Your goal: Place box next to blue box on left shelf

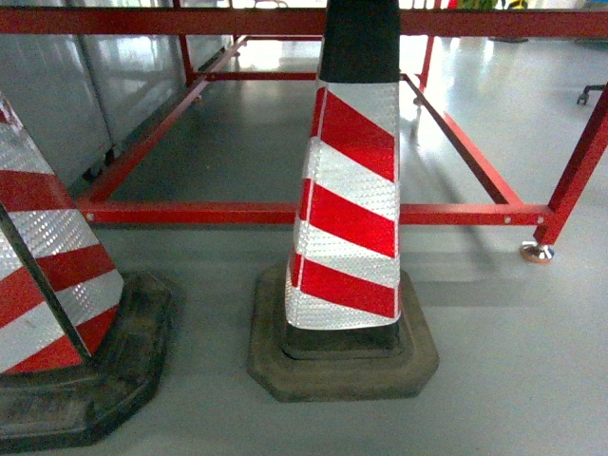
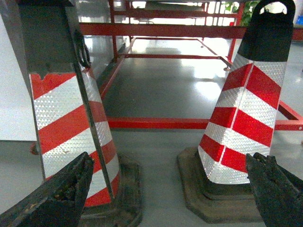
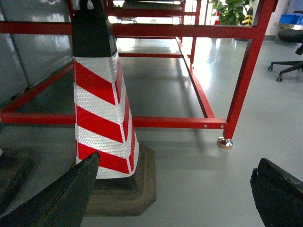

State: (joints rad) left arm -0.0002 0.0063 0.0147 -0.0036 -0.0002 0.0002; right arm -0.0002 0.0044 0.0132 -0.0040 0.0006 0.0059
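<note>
Only one bright-blue, box-like shape [image 3: 289, 19] is showing, and only in the right wrist view. It is sitting far off at about 1 o'clock, at the picture's upper right edge, beyond the red frame's upright post [image 3: 246, 71]. It is appearing rectangular with a flat top, too small and too cropped to tell ribs, rim or what is supporting it.
</note>
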